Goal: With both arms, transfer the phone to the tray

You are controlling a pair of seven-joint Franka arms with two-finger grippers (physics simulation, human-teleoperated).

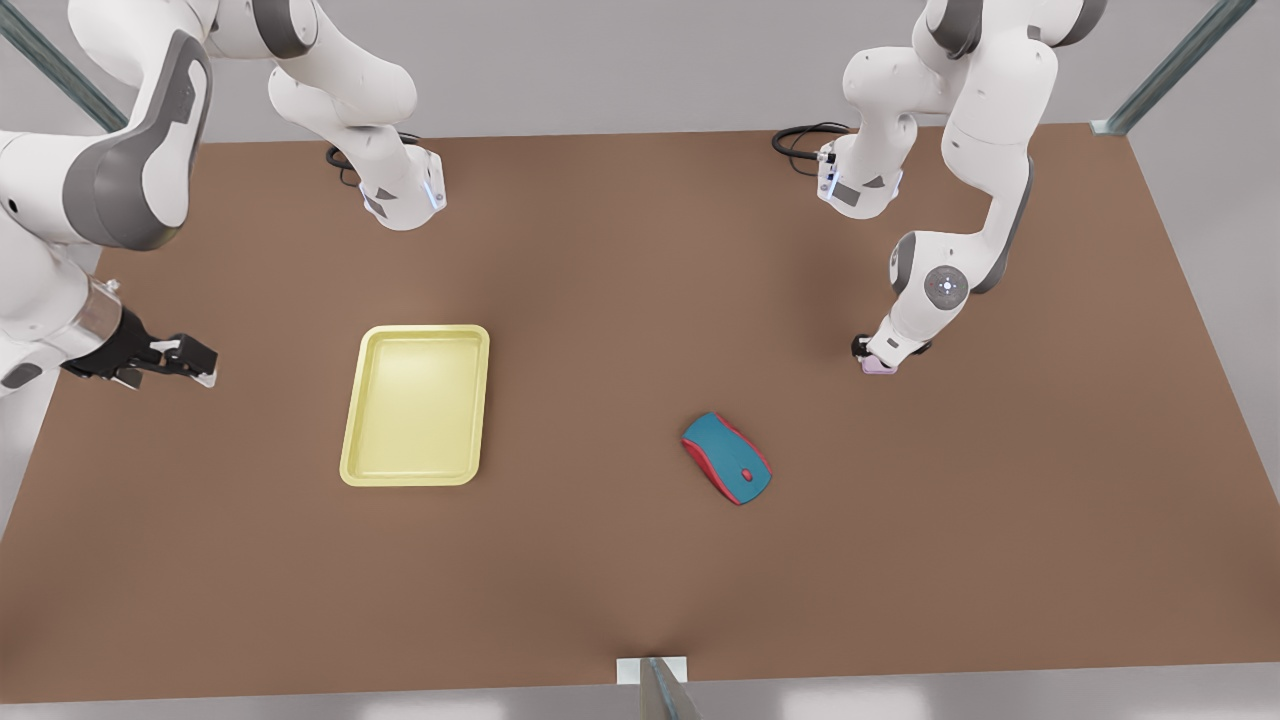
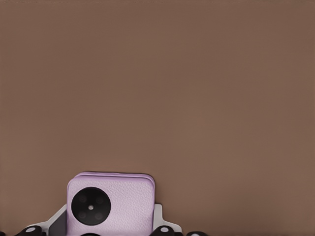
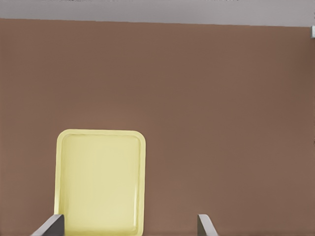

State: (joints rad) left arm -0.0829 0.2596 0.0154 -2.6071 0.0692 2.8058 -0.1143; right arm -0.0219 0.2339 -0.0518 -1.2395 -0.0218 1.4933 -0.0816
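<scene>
The left gripper (image 1: 878, 360), at the front view's right, has its jaws pinching the phone (image 2: 110, 205) low on the bench (image 1: 620, 300), so next comes a lift toward the tray (image 1: 355, 455), where the right gripper (image 1: 185, 362) waits, jaws spread.

Phone (image 1: 880, 367) mostly hidden under left end effector (image 1: 876, 356); held between its jaws.

Tray (image 1: 415, 405) lying on table (image 1: 640, 590) toward front view's left; mouse (image 1: 727, 458) sitting to its right, well apart; phone (image 1: 879, 366) lying further right, under left gripper (image 1: 876, 352); right gripper (image 1: 190, 360) hovering left of tray.
</scene>
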